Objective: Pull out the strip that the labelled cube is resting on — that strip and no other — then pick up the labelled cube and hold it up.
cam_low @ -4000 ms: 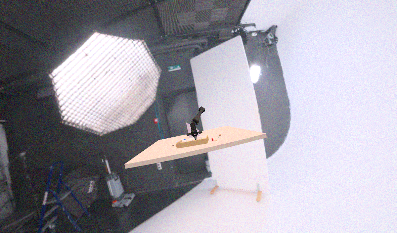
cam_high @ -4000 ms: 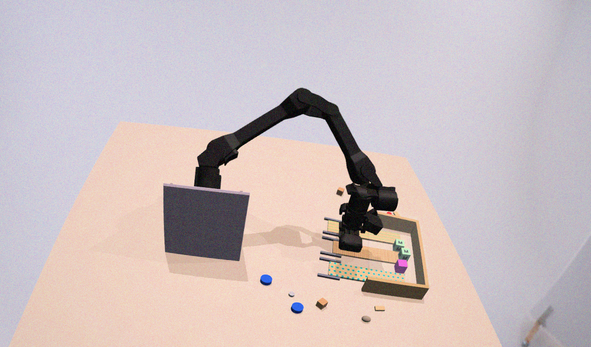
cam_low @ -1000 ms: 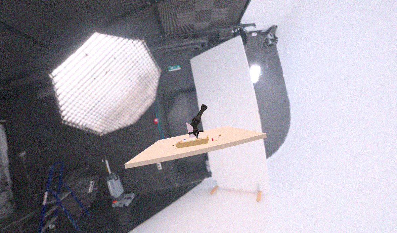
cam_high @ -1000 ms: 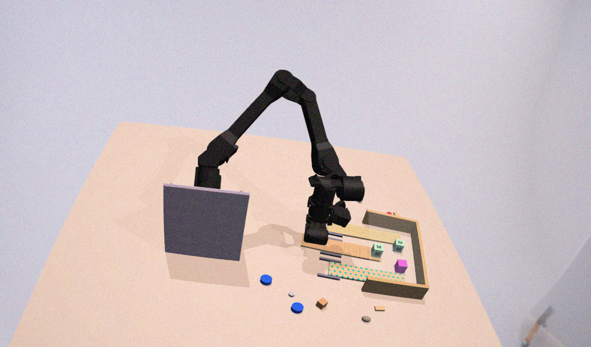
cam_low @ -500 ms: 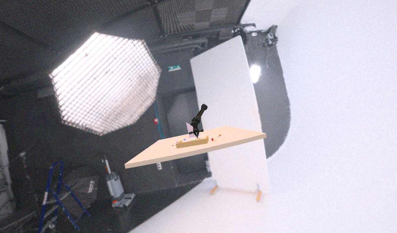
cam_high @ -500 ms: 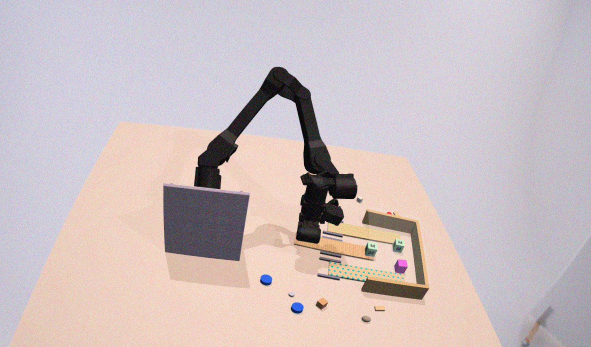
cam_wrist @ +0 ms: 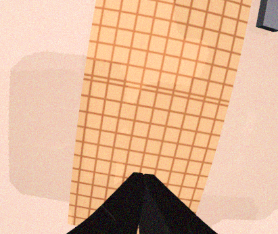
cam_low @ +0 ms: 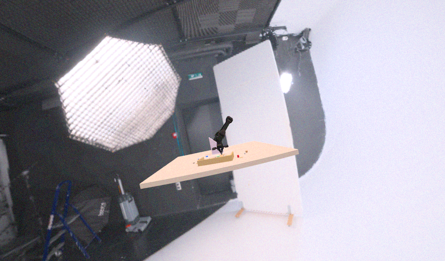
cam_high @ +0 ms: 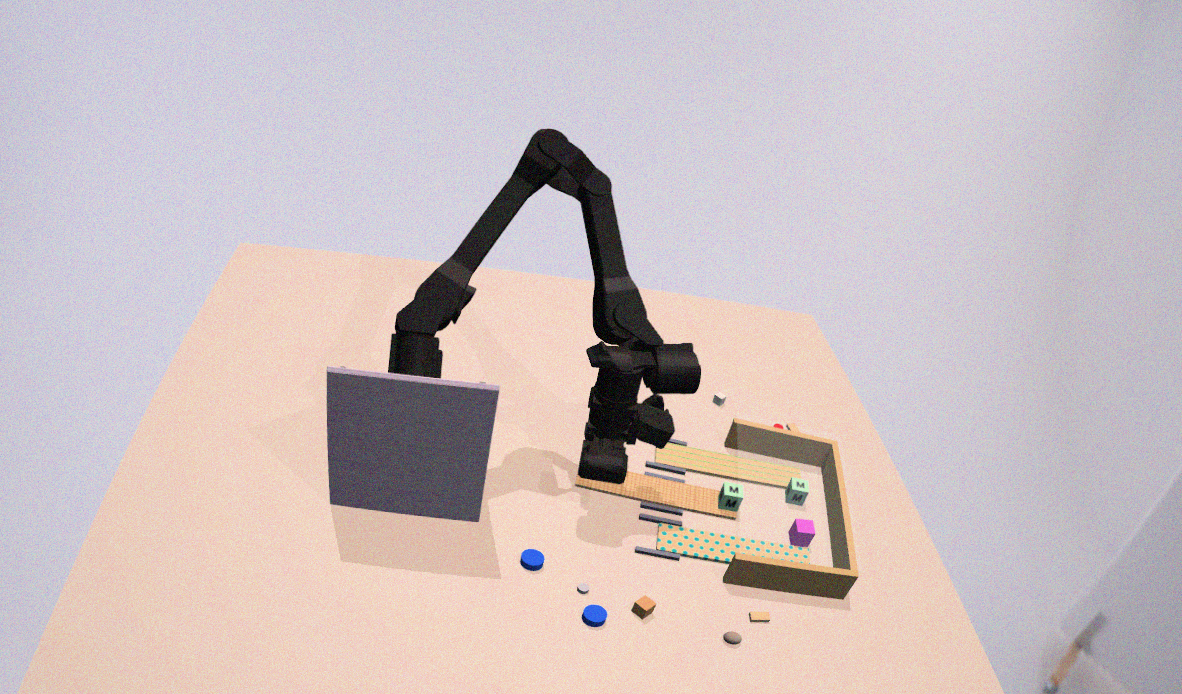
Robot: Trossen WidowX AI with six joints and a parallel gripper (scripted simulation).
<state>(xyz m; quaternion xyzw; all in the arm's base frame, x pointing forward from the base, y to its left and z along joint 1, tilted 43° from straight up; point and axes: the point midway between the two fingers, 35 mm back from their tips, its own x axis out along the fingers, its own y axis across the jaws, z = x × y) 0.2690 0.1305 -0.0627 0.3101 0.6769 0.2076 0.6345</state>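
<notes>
My gripper (cam_low: 221, 152) (cam_wrist: 141, 182) is shut, its fingertips together and pointing down at the orange grid-patterned strip (cam_high: 681, 494) (cam_wrist: 152, 118), near its robot-side end. No thing shows between the fingers; whether the tips touch the strip's top is hard to tell. In the top view the gripper body hides the fingertips. A pale green cube (cam_high: 731, 496) marked M sits on the far end of this strip. A second green cube (cam_high: 796, 491) marked M stands by the far end of the yellow striped strip (cam_high: 720, 463). The teal-dotted strip (cam_high: 694, 543) lies nearer the camera.
A wooden wall (cam_high: 840, 508) surrounds the strips' far ends on three sides. A magenta cube (cam_high: 800, 531) is inside it. Dark guide rails (cam_high: 656, 553) (cam_wrist: 272, 15) flank the strips. A grey panel (cam_high: 410, 448) stands before the arm's base. Blue discs (cam_high: 531, 559) (cam_high: 594, 615) and an orange block (cam_high: 644, 606) lie outside.
</notes>
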